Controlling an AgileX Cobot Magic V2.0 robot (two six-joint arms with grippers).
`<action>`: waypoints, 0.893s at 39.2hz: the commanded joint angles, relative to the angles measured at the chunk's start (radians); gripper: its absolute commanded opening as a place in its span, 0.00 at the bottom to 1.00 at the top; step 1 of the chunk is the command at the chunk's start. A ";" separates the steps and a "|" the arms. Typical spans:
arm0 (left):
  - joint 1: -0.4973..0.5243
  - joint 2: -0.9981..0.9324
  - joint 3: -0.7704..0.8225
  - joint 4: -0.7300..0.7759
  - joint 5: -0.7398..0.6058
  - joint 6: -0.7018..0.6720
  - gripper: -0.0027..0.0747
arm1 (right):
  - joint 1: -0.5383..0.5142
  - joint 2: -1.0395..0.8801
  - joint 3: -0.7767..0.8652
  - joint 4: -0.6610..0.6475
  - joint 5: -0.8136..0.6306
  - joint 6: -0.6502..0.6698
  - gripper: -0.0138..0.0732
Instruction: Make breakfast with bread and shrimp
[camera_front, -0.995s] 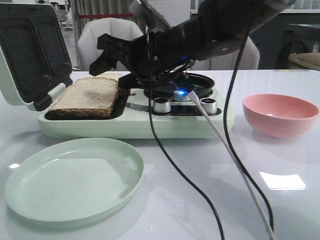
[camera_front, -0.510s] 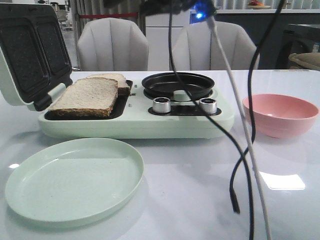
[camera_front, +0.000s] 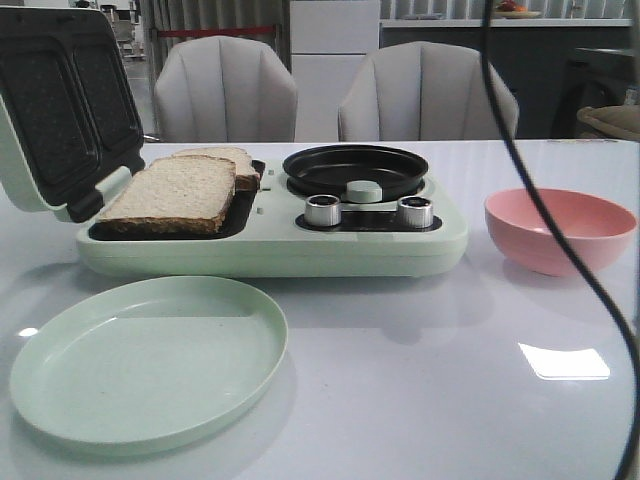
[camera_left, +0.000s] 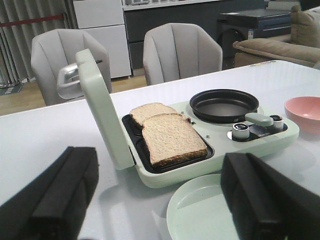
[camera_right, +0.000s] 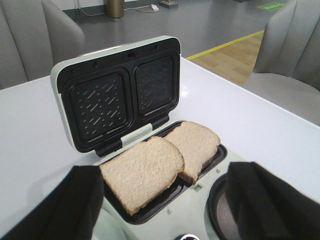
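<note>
A: Grey chairs (camera_front: 225, 90), two of them, stand behind the white worktop (camera_front: 420, 400); what sits on it?

B: One breakfast maker (camera_front: 270, 245) with its lid (camera_front: 60, 110) up; two bread (camera_front: 175, 192) slices overlap in its tray, towards the worktop's left edge; one black pan (camera_front: 355, 170), two knobs (camera_front: 323, 209), one green plate (camera_front: 150, 355) at the front edge, one pink bowl (camera_front: 560, 228) to the right.

A: Shrimp?

B: None visible; the bowl's inside is hidden.

A: Hands?

B: Left hand (camera_left: 160, 200) and right hand (camera_right: 160, 210) both gape wide, holding nothing; fingertips cut off.

Front view looks low across the table; both wrist views look mostly level, sharing the bread (camera_front: 175, 192).
</note>
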 joint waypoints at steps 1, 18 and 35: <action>0.000 0.011 -0.027 -0.006 -0.080 -0.013 0.77 | -0.005 -0.096 0.018 -0.097 0.022 0.150 0.85; 0.000 0.011 -0.027 -0.006 -0.080 -0.013 0.77 | -0.064 -0.249 0.029 -1.152 0.306 1.155 0.72; 0.000 0.011 -0.027 -0.006 -0.080 -0.013 0.77 | -0.184 -0.584 0.178 -1.315 0.196 1.333 0.72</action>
